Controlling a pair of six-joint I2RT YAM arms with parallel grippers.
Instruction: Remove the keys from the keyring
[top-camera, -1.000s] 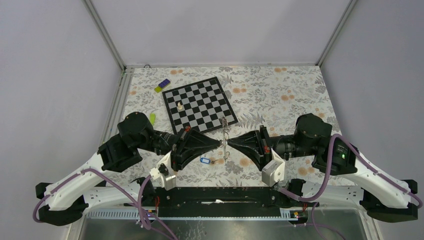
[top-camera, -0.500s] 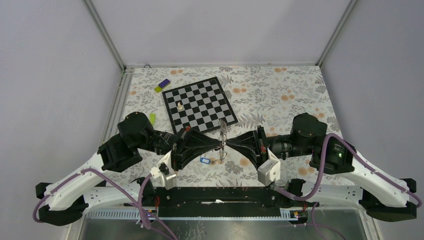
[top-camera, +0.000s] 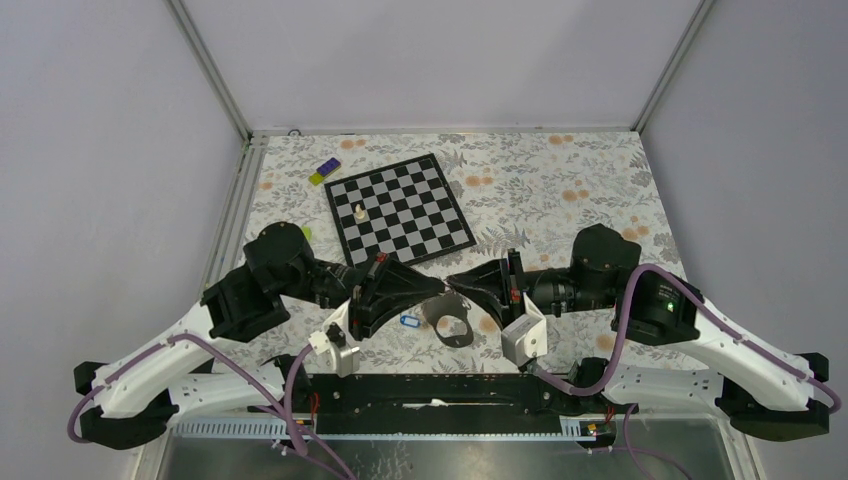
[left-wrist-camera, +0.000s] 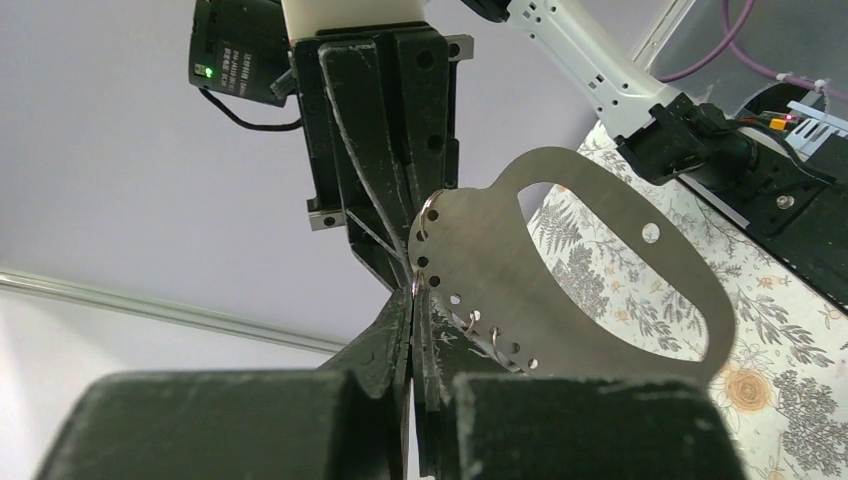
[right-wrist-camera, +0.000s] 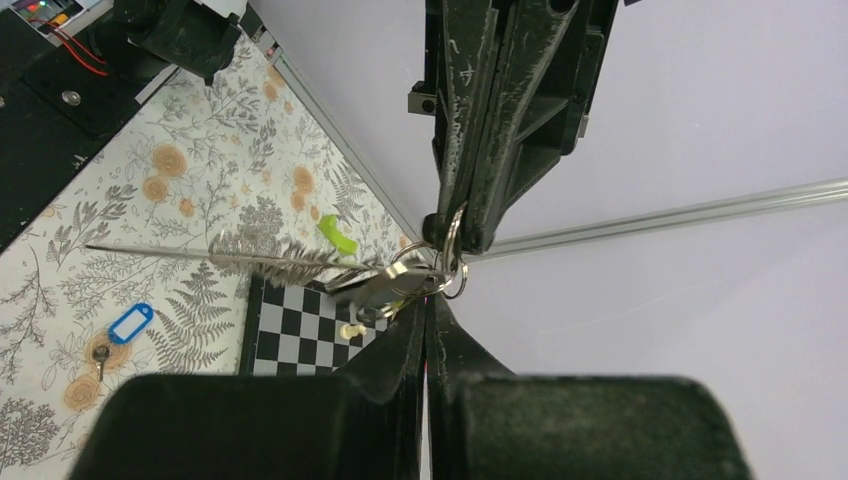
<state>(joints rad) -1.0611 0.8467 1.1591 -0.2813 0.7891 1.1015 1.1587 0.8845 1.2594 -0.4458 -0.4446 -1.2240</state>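
At the far left of the table (top-camera: 560, 180), near the back wall, lies a small yellow and purple block (top-camera: 323, 171). At 5 o'clock from it lies the chessboard (top-camera: 410, 215), turned a little, with 1 white chess piece (top-camera: 359, 212) standing on its left part. A small green object (top-camera: 305, 233) lies just beside the board's left edge, partly hidden by the left arm.

The left gripper (top-camera: 438, 289) reaches from 9 o'clock toward the middle of the table, in front of the board's near edge. Its fingers are clenched on the keyring (right-wrist-camera: 447, 262), a thin wire ring that is lifted above the table. On this ring hang the keys (right-wrist-camera: 385, 283), a small silvery bunch, and also a large flat metal plate (left-wrist-camera: 470, 250) with a row of small holes and 1 wide opening. In the top view the plate hangs at 6 o'clock from the place where the 2 grippers meet.

A blue tag (top-camera: 408, 321) with a white label lies flat on the table at 7 o'clock from that place, apart from the lifted ring. A small dark piece lies just beside it, too small to identify.

The right gripper (top-camera: 452, 281) comes from 3 o'clock, tip to tip with the left one. Its fingers are also pressed together on the keyring.
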